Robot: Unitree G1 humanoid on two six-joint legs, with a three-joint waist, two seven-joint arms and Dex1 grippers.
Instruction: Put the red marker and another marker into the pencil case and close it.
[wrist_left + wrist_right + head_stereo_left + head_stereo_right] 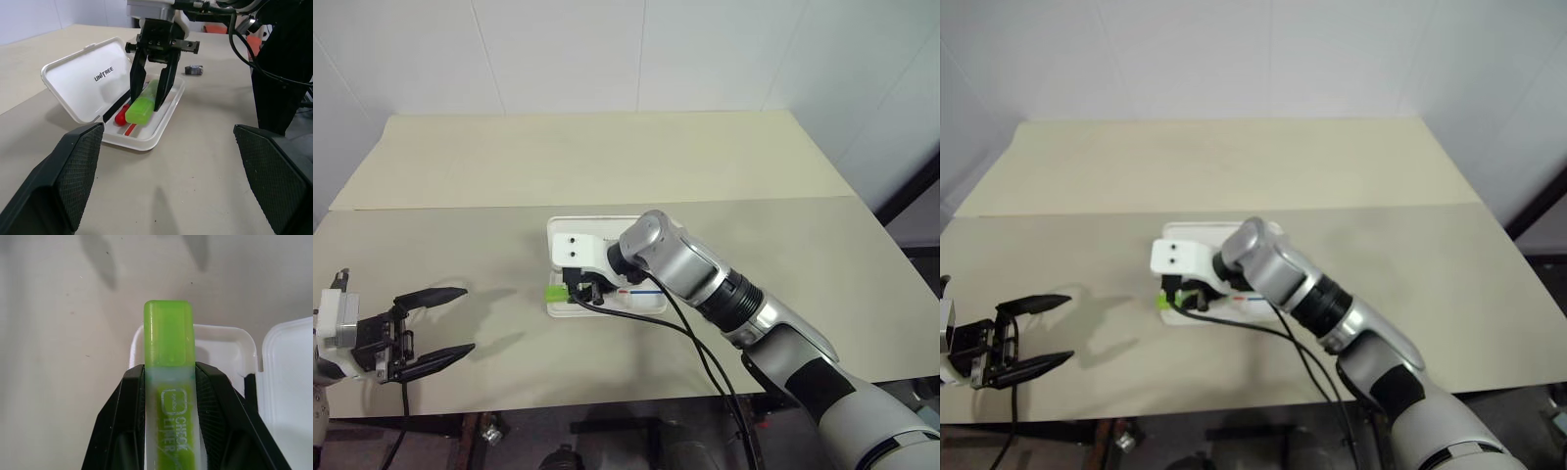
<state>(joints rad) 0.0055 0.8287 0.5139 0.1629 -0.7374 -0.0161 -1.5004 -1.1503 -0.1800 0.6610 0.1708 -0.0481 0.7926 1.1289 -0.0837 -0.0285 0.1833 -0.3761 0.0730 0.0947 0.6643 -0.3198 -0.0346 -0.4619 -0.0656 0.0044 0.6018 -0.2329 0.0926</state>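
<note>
The right gripper [151, 95] and its green marker [143, 104] are blocking the way down into the open case [151, 139], just beside the red marker [122, 116]. The raised lid [88, 78] is walling one side. A grey stub [194, 70] is lying beyond the case.

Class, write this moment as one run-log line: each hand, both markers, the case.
right hand: shut on green marker, over open pencil case | red marker: in case | left hand: open, apart
</note>
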